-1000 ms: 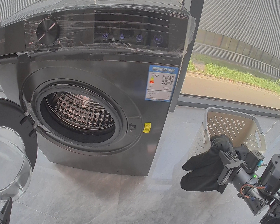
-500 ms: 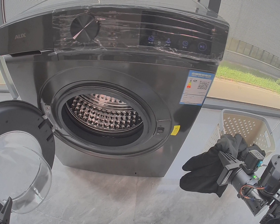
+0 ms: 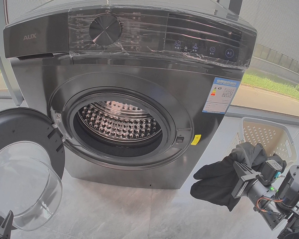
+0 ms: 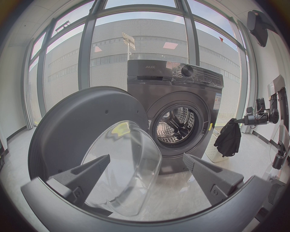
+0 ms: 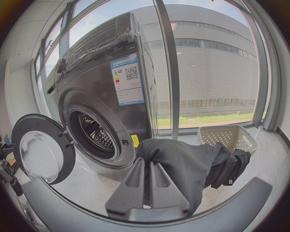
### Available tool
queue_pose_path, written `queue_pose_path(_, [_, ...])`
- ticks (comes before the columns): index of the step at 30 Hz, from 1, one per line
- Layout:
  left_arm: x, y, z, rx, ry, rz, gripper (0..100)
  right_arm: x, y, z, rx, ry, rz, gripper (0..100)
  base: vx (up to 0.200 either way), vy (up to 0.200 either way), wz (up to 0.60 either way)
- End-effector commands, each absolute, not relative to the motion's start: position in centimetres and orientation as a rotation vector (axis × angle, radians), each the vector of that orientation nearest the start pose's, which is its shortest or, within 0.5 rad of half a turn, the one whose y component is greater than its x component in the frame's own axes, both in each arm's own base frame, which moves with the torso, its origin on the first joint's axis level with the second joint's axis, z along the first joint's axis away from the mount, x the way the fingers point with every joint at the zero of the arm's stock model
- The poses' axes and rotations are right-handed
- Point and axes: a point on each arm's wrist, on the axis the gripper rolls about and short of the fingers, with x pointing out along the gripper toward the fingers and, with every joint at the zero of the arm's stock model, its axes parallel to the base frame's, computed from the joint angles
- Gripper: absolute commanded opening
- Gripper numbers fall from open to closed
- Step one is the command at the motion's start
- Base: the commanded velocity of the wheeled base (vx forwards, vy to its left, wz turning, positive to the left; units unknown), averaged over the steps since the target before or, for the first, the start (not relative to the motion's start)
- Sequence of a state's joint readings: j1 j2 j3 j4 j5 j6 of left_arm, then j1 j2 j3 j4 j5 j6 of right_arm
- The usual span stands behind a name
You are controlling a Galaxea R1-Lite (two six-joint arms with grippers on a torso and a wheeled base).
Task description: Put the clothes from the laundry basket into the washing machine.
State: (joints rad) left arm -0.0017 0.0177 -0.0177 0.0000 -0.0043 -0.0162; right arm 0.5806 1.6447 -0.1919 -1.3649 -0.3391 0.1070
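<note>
Right gripper [image 5: 147,163]: my two fingers are pressed together on a fold of the black garment [image 3: 217,182], pinching it near its upper end. I hold it off the floor [image 3: 138,216], to the right of the washing machine [image 3: 126,69], just past its front right corner.

Garment orientation: the long axis runs roughly vertical in the left wrist view, with the bulk hanging below the pinch. In the head view the lower lobes point down and toward the machine. A shorter tail trails away from the pinch toward the laundry basket [image 3: 280,131]. I cannot tell whether that tail touches the basket rim.

Containers: the basket stands on the floor behind the garment, by the window [image 3: 287,69]. Its star-punched back wall shows; its bottom is hidden behind the cloth. The drum [image 3: 120,125] shows its studded steel wall through the round opening, and its lower part lies in shadow.

Left gripper [image 4: 146,156]: fingers spread wide apart, holding nothing, low in front of the door [image 3: 12,134].

Surroundings: the door is swung fully open on its hinge at the left of the opening, clear bowl facing out, on the side away from the garment. Plastic film [image 3: 159,37] covers the control panel. A blue label [image 3: 221,96] and a small yellow sticker [image 3: 196,139] sit on the front panel, which lies between the opening and the garment.
</note>
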Motion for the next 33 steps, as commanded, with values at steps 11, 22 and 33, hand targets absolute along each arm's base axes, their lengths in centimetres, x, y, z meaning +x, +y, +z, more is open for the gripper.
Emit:
queue_pose_path(11, [-2.3, 0.0, 7.6, -0.015, -0.003, -0.006, 100, 18.7, 11.4, 12.5, 0.067, 0.093, 0.238, 0, 0.000, 0.018, 0.00])
queue_pose_path(22, [-2.3, 0.0, 7.6, -0.015, -0.003, -0.006, 100, 18.4, 11.5, 12.3, 0.063, 0.101, 0.248, 0, 0.000, 0.200, 0.00])
queue_pose_path(33, [-2.3, 0.0, 7.6, -0.005, -0.005, -0.006, 100, 17.5, 13.2, 12.5, 0.085, 0.100, 0.330, 0, 0.000, 0.000, 0.00])
